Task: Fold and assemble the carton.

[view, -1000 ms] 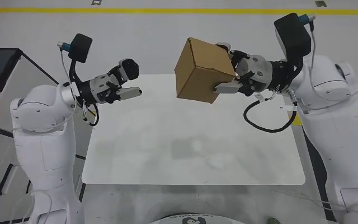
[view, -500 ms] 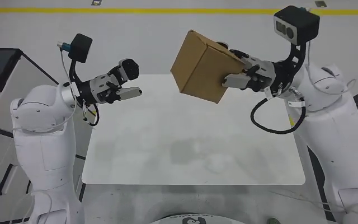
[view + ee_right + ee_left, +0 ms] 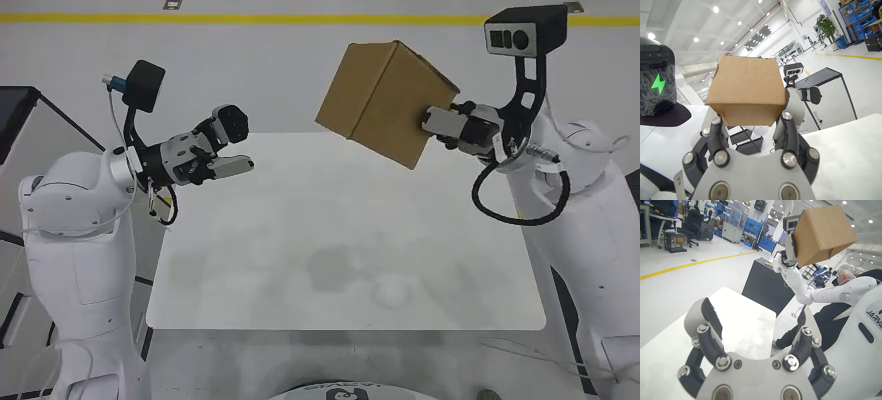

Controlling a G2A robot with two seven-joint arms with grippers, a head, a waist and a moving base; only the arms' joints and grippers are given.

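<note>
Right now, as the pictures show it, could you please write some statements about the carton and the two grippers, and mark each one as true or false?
1. The right gripper holds the carton in the air. True.
2. The carton rests flat on the table. False: it hangs tilted above the table's far edge.
3. The left gripper is shut on a flap. False: it is open, empty and apart from the carton.
4. The carton already has the shape of a box. True.

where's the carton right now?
In the top view, the carton is held tilted in the air over the table's far edge, toward the robot's right, clamped in the right gripper.
</note>
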